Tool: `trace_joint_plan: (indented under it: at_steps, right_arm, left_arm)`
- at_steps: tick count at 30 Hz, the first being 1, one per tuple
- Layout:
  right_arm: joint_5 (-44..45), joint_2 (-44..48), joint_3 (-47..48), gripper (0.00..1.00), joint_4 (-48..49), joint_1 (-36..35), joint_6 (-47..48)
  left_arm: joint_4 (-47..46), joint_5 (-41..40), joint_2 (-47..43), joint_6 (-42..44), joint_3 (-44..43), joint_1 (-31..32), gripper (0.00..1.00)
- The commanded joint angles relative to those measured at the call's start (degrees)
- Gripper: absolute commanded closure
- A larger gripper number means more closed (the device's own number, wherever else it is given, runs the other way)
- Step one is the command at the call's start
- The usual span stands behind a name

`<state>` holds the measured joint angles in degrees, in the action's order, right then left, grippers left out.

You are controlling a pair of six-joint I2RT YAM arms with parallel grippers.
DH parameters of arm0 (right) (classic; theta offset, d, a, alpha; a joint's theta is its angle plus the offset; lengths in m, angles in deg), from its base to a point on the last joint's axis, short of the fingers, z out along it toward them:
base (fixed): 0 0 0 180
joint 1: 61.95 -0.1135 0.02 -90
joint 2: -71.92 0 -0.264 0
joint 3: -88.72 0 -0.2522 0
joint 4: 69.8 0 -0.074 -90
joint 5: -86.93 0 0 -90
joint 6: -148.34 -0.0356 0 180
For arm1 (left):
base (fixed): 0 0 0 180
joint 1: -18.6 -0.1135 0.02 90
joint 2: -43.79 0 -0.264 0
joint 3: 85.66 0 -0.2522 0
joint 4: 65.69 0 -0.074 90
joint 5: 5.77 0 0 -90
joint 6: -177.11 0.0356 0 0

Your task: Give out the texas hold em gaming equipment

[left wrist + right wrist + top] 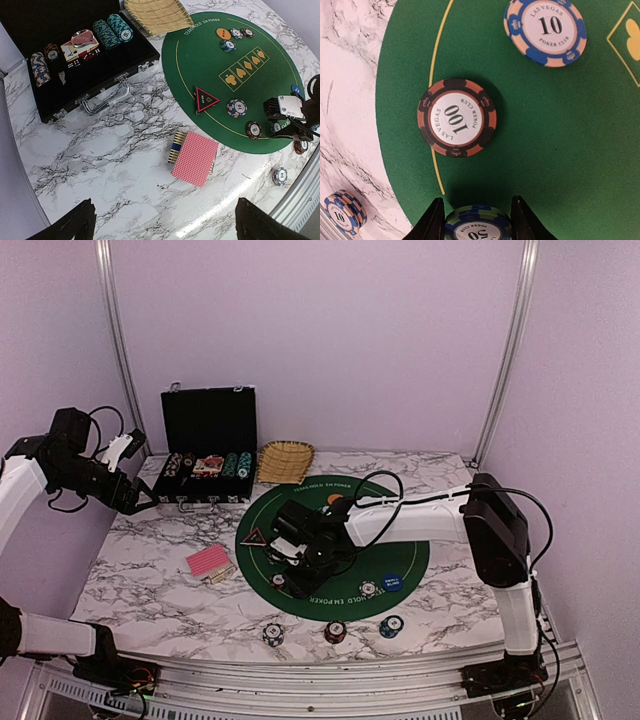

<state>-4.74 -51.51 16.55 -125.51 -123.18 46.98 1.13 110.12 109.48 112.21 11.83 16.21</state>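
Note:
My right gripper (298, 575) is low over the near-left part of the green poker mat (400, 540). In the right wrist view its fingers (431, 220) are opening on either side of a blue-green 50 chip (477, 227), with a shadow under it. A red-black 100 chip (457, 117) and a blue 10 chip (545, 31) lie flat on the mat ahead. Pink-red-backed cards (195, 158) lie on the marble left of the mat. The black-red triangle marker (205, 98) and orange disc (223, 33) lie on the mat. My left gripper (135, 498) is open and empty, raised near the case.
An open black case (210, 445) with chip rows stands at the back left, and a straw basket (285, 460) is beside it. A blue disc (392, 582) lies on the mat's near right. Three chip piles (335, 632) sit on the marble by the front edge.

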Motion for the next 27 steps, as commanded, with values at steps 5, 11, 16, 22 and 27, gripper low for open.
trace_joint_plan:
  at_steps: [5,11,16,22,27]
  right_arm:
    - [-0.10,-0.67,0.85,0.39,1.04,0.60,0.97]
    - [1.05,1.30,1.20,0.37,0.14,0.94,0.98]
    - [1.41,6.61,-0.61,0.38,-1.73,0.94,0.23]
    - [5.56,18.23,-11.46,0.34,-4.23,1.08,-2.61]
    - [7.18,28.30,-23.69,0.22,-6.99,1.76,-6.81]
  left_arm:
    - [1.60,0.31,-0.56,0.47,-1.74,0.17,0.01]
    - [1.61,0.43,-0.58,0.52,-1.54,0.13,0.01]
    - [1.61,0.40,-0.65,0.57,-1.63,0.18,0.01]
    - [1.61,0.56,-0.44,0.65,-1.64,0.19,0.01]
    - [1.61,0.66,-0.47,0.79,-1.48,0.19,0.01]
